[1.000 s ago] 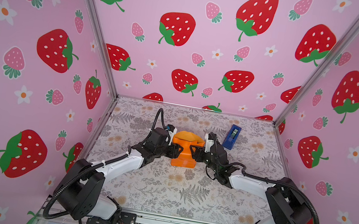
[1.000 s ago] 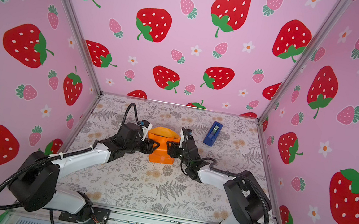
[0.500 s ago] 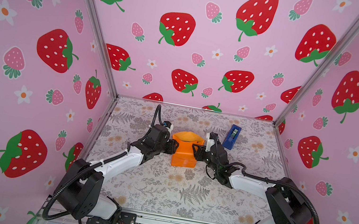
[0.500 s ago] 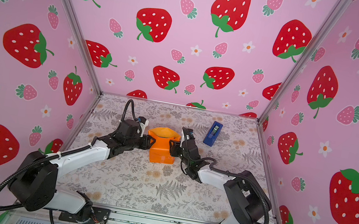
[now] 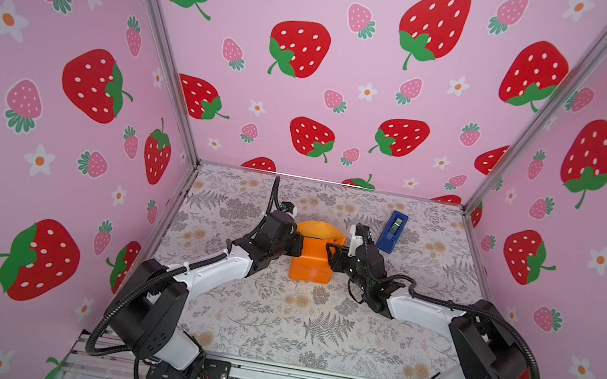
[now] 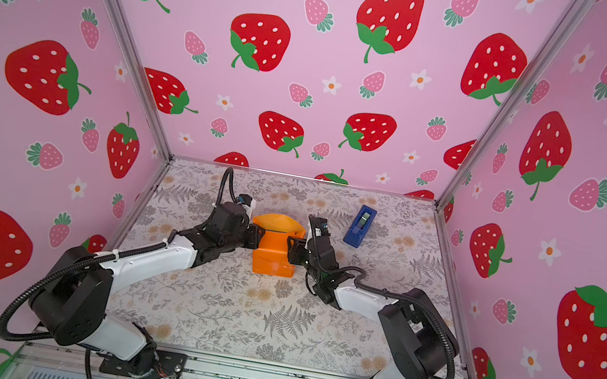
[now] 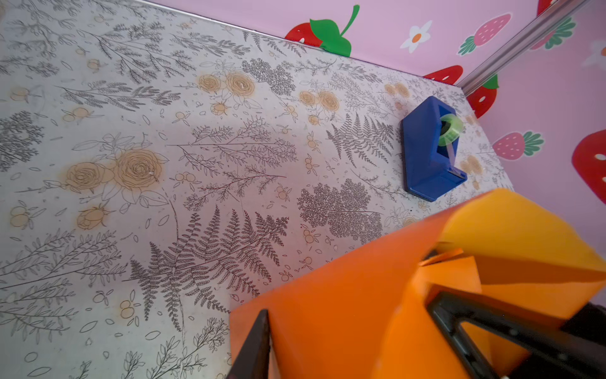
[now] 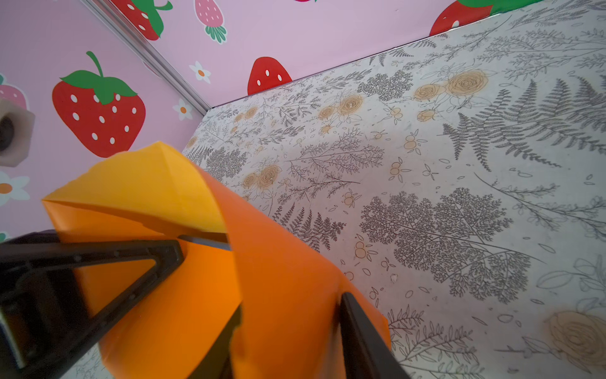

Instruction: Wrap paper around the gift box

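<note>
From my station, the paper (image 5: 312, 259) is folded around the gift box, and the bundle sits on the floral table (image 5: 311, 327) just past centre toward 12 o'clock. Of the gift box I see only a slate-blue sliver (image 8: 210, 242) under a raised flap at the bundle's 12 o'clock end.

The left gripper (image 5: 298, 242) is at the bundle's 9 o'clock side. Its fingers (image 7: 259, 344) stand apart with an orange fold between them, but I cannot tell whether they clamp it. The right gripper (image 5: 330, 252) is at the 3 o'clock side. Its fingers (image 8: 137, 262) straddle the paper the same way, and again I cannot tell if it grips.

A blue tape dispenser (image 5: 392, 231) stands at the bundle's 2 o'clock, apart from it.
</note>
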`<control>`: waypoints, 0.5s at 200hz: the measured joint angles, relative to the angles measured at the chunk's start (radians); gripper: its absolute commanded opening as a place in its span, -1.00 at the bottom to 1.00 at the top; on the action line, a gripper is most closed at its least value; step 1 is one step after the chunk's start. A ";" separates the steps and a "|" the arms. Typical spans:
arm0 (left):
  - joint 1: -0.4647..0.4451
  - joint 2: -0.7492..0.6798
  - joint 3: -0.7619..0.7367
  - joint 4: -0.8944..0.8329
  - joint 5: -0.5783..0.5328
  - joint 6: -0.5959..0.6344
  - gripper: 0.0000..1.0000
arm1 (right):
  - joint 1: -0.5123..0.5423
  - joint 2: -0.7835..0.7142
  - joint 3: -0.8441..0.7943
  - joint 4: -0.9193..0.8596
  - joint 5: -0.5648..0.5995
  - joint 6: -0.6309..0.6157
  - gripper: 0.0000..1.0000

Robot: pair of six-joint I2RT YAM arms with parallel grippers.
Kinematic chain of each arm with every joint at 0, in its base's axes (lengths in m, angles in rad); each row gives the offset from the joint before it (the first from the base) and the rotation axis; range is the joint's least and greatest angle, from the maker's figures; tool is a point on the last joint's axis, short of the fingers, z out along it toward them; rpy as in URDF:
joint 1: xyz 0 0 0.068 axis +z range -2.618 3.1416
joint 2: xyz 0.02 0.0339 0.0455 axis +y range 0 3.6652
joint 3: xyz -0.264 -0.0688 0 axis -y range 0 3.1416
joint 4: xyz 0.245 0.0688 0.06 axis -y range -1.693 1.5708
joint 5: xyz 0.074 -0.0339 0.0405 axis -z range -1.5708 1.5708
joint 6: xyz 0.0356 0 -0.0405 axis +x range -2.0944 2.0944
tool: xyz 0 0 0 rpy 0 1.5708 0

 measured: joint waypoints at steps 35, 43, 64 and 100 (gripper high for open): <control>-0.045 0.004 0.000 0.008 -0.129 0.006 -0.62 | 0.030 0.003 0.034 -0.047 0.091 -0.033 -0.36; -0.054 0.007 0.000 0.012 -0.150 0.011 -0.63 | 0.037 0.007 0.044 -0.056 0.115 -0.046 -0.38; -0.074 0.017 0.000 0.024 -0.211 0.017 -0.67 | 0.056 0.021 0.066 -0.069 0.177 -0.074 -0.47; -0.096 0.024 -0.001 0.032 -0.286 0.020 -0.80 | 0.079 0.055 0.122 -0.100 0.286 -0.120 -0.72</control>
